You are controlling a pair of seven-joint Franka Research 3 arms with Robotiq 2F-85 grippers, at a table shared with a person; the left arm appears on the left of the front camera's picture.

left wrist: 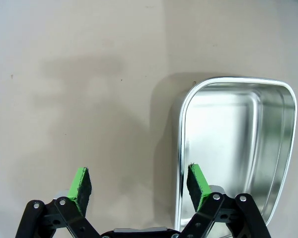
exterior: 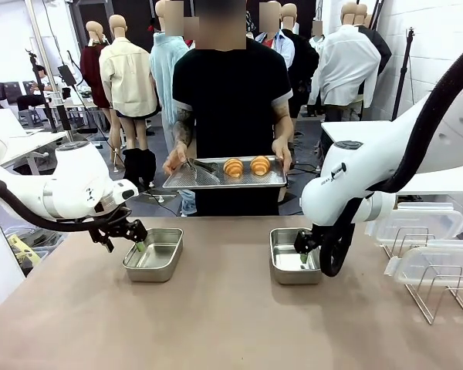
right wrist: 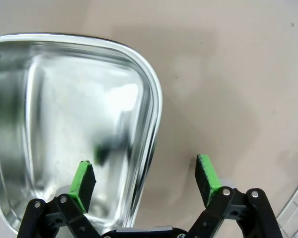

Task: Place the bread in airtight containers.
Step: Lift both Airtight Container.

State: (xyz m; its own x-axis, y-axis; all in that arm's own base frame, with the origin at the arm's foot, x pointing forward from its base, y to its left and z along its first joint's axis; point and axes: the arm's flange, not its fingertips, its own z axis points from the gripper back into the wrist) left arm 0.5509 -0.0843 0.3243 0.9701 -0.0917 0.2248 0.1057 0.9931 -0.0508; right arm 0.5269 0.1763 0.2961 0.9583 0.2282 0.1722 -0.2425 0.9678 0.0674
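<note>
Front view — croissants [exterior: 233, 166] on tray [exterior: 184, 182] | left claw [left wrist: 139, 184], right claw [right wrist: 145, 177] spread

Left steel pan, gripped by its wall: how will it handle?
Likely stiff: the left pan looks like pressed steel with a rolled rim. Probably light, since it sits empty. Its glossy wall may slip in the left tool, open astride the rim.

The left pan [left wrist: 238, 124] is shiny metal, empty and open on top. One edge sits between the left gripper's [left wrist: 139, 184] spread fingers. The right pan [right wrist: 64, 109] looks the same, its edge inside the wide right gripper [right wrist: 144, 171]. A golden croissant [exterior: 233, 166] lies beside a second croissant [exterior: 260, 165], far past both grippers.
</note>
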